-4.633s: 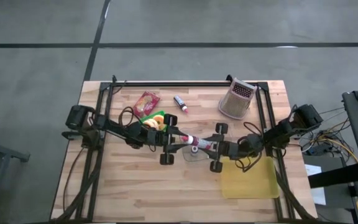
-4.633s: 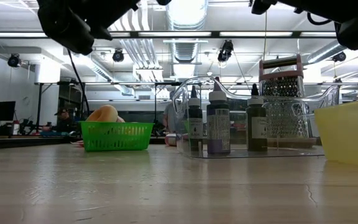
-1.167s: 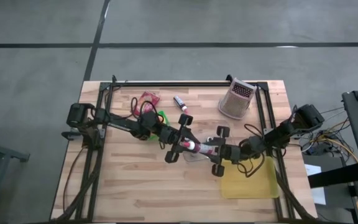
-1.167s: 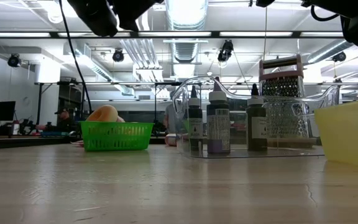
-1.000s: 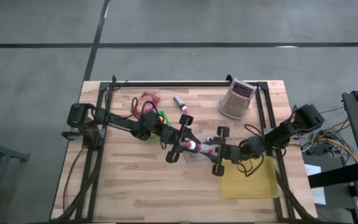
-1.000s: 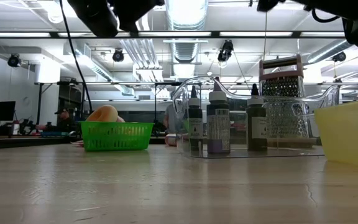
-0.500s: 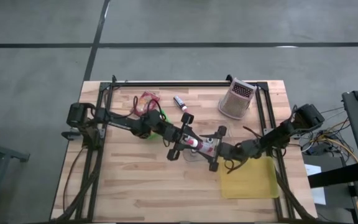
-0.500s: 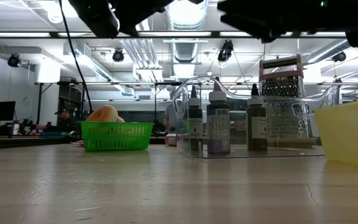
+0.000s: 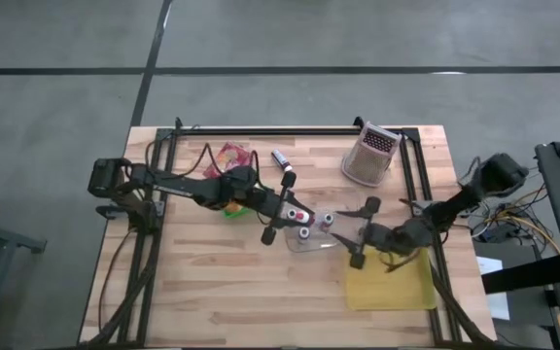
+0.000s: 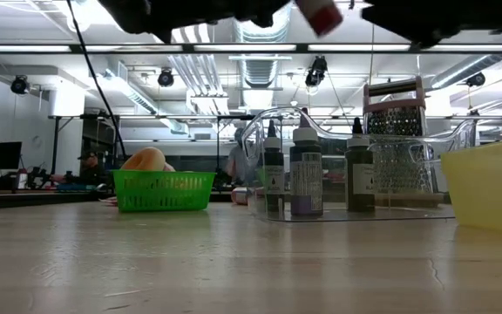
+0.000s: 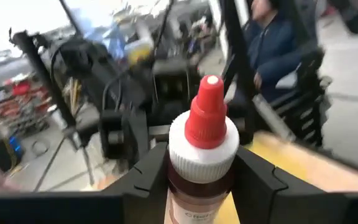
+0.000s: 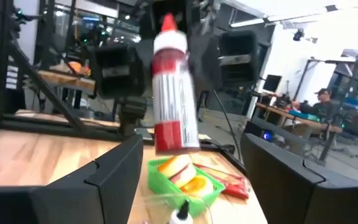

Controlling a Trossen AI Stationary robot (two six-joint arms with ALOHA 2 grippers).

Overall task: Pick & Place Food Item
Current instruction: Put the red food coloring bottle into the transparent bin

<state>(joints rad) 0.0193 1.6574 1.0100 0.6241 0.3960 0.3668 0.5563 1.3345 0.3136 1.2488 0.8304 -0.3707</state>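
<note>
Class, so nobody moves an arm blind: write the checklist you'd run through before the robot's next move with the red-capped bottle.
1. Left claw grips the bottle on both sides: ok.
2. Right claw is open and apart from the bottle: ok.
3. Red cap is on: ok.
4. Bottle is held above the table: ok.
5. Clear tray has a free spot beside its three bottles: ok.
</note>
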